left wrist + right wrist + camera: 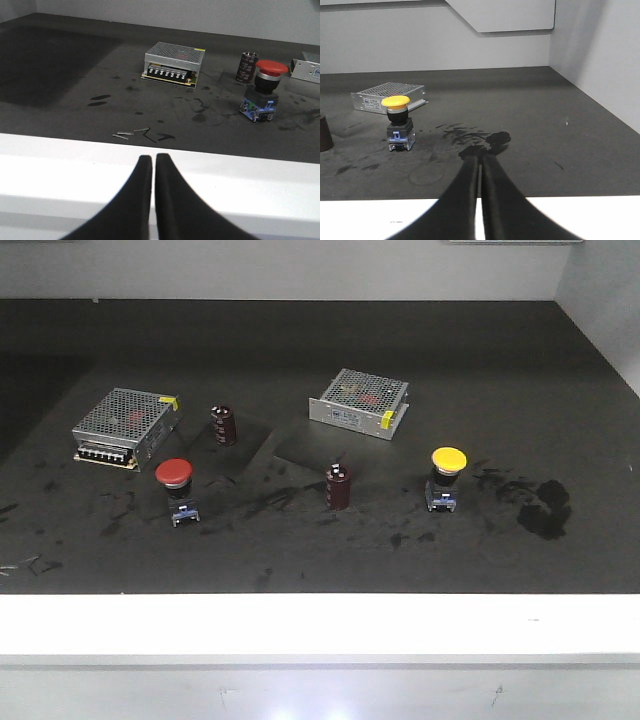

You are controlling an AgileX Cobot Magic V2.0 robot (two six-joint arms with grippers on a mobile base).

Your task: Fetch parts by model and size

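Observation:
Two push-button parts stand upright on the dark table top. The red-capped part [176, 488] [262, 90] is at the left front, the yellow-capped part [445, 476] [398, 123] at the right front. Each has a black body on a blue-grey base. My left gripper [152, 158] is shut and empty over the white front ledge, well short of the red part. My right gripper [480, 156] is shut and empty, its tips short of the dark surface, in front of its near edge. Neither gripper appears in the front view.
Two metal-mesh power supply boxes [126, 427] [358, 403] lie behind the buttons. Two dark maroon capacitors [223, 425] [338, 486] stand between them. A white ledge [320, 625] runs along the front edge, grey walls close the back and right, and small metal pins [131, 134] lie near the ledge.

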